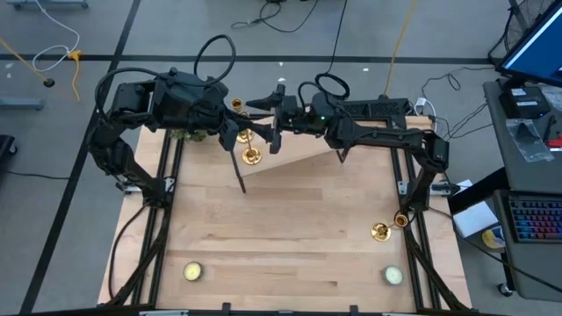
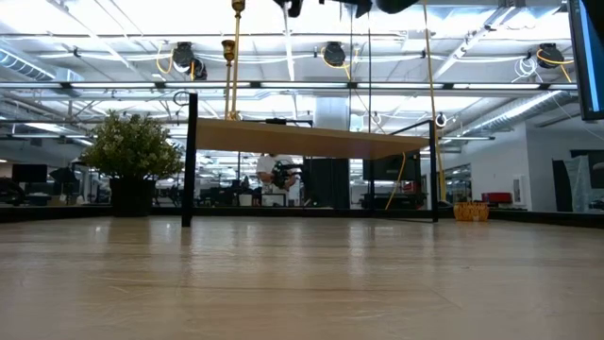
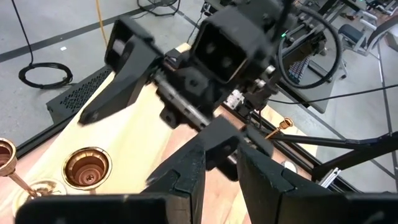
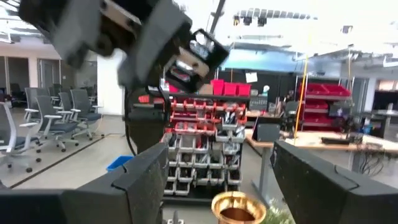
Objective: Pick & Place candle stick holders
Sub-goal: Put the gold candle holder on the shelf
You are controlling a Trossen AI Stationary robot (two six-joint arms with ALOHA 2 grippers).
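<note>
2 candle stick holders (image 1: pixel 252 156) (partly hidden) near both tools; right tool (image 1: pixel 269 123) wide; left tool (image 1: pixel 232 136) nearly closed.

You have two candle stick holders (image 1: pixel 248 146) at the table's (image 1: pixel 290 219) far edge between both grippers, a third (image 1: pixel 381 231) near the right side, tealights (image 1: pixel 192 272) at both near corners

No legible text, label, brand, number or sign anywhere in view.

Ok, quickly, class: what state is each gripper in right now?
Left gripper: nearly closed, holding nothing.
Right gripper: open, holding nothing; a candle stick holder shows between its fingers.
</note>
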